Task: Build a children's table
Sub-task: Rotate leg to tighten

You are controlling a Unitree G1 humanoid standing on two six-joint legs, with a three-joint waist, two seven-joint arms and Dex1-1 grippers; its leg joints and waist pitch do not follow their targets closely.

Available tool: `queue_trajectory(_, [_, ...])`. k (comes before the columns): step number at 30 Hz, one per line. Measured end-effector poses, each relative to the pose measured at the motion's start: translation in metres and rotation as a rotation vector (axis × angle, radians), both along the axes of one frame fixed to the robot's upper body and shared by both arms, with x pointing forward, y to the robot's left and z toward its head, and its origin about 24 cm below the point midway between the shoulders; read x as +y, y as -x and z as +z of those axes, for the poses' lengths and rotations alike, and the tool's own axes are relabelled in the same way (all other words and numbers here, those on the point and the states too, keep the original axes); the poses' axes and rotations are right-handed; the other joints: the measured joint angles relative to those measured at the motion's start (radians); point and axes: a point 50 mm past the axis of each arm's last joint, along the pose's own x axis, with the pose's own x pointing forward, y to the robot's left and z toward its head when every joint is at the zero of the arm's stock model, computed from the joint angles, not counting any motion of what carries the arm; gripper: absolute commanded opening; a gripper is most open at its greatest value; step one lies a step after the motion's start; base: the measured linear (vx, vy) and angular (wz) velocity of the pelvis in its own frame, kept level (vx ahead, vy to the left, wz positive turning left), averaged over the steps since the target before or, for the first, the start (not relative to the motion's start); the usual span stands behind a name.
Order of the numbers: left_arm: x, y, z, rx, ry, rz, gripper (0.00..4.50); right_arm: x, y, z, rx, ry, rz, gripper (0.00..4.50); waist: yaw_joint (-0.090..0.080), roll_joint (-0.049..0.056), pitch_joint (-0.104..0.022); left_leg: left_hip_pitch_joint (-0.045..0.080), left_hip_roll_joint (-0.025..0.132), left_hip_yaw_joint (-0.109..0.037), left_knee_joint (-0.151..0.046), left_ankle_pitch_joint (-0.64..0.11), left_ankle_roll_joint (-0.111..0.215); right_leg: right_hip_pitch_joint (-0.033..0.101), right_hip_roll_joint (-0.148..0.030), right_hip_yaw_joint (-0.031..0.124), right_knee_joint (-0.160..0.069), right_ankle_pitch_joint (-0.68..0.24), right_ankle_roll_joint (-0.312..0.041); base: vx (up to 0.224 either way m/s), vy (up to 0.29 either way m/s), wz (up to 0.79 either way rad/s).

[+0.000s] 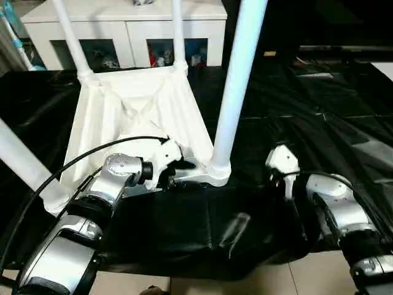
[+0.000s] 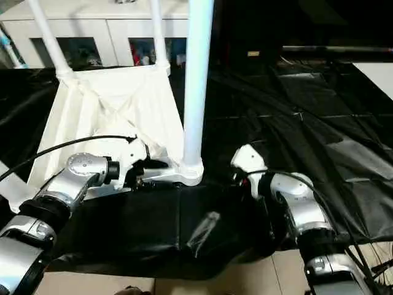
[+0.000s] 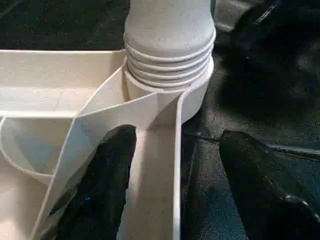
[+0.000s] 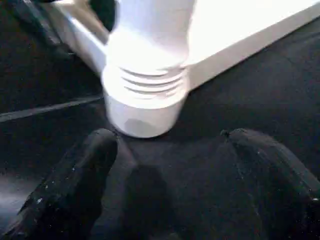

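The children's table (image 1: 132, 117) lies upside down on the black cloth, its ribbed underside facing up. Its legs stand upright in the corner sockets; the near right leg (image 1: 236, 80) rises from its socket (image 1: 218, 172). My left gripper (image 3: 177, 135) is at the table's near rim, just left of that socket. It is open and straddles the rim wall, one finger (image 3: 100, 190) inside the rim and the other outside, with a gap on the outer side. My right gripper (image 4: 170, 137) rests low over the cloth to the right of the socket, open, with nothing between its fingers (image 4: 85, 170).
A white cabinet (image 1: 123, 31) with glass doors stands behind the black-draped table (image 1: 307, 110). The cloth's front edge (image 1: 202, 261) hangs just before my arms, with floor below. A black cable (image 1: 61, 169) arcs over my left forearm.
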Motion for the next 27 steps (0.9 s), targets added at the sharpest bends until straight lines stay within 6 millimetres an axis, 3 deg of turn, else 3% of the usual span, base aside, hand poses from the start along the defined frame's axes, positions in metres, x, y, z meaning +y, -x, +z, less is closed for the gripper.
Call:
queue_trajectory(3, [0.001, -0.001, -0.001, 0.011, -0.015, 0.005, 2.51, 0.001, 0.003, 0.000, 0.015, -0.010, 0.005, 3.98, 0.000, 0.006, -0.003, 0.000, 0.000, 0.000, 0.000, 0.000, 0.000, 0.000, 0.000, 0.000, 0.000, 0.000, 0.000, 0.000, 0.000, 0.00])
queue_trajectory(11, [0.004, -0.004, -0.002, 0.051, -0.042, 0.037, 1.84, 0.003, 0.003, 0.003, 0.011, -0.009, 0.015, 3.98, -0.001, 0.009, -0.004, 0.002, 0.000, -0.001, 0.000, 0.000, 0.000, 0.001, 0.000, 0.000, 0.002, 0.000, 0.000, 0.000, 0.000, 0.00])
queue_trajectory(12, [0.005, -0.005, -0.003, 0.058, -0.038, 0.044, 1.80, 0.003, 0.003, 0.003, 0.012, -0.009, 0.013, 3.98, -0.002, 0.009, -0.004, 0.002, 0.000, -0.001, 0.000, 0.000, 0.000, 0.001, 0.000, 0.000, 0.002, 0.000, 0.000, 0.000, 0.000, 0.00])
queue_trajectory(13, [0.005, -0.005, -0.002, 0.065, -0.034, 0.052, 1.49, 0.003, 0.003, 0.003, 0.012, -0.009, 0.012, 3.98, -0.002, 0.009, -0.004, 0.002, 0.000, -0.001, 0.000, 0.000, 0.000, 0.001, 0.000, 0.000, 0.002, 0.000, 0.000, 0.000, 0.000, 0.00])
queue_trajectory(17, [0.007, -0.005, -0.002, 0.078, -0.019, 0.060, 1.32, 0.003, 0.002, 0.004, 0.007, -0.008, 0.006, 3.98, -0.002, 0.010, -0.004, 0.002, 0.000, -0.001, -0.001, 0.000, 0.000, 0.001, 0.000, 0.000, 0.002, 0.000, 0.000, 0.000, 0.000, 0.00])
queue_trajectory(27, [0.013, 0.000, -0.004, 0.065, -0.022, 0.054, 0.43, 0.003, 0.003, 0.003, 0.009, -0.007, 0.007, 3.98, -0.003, 0.009, -0.004, 0.002, 0.000, -0.001, -0.001, 0.000, 0.000, 0.001, 0.000, 0.000, 0.000, 0.000, 0.000, 0.000, 0.000, 0.00])
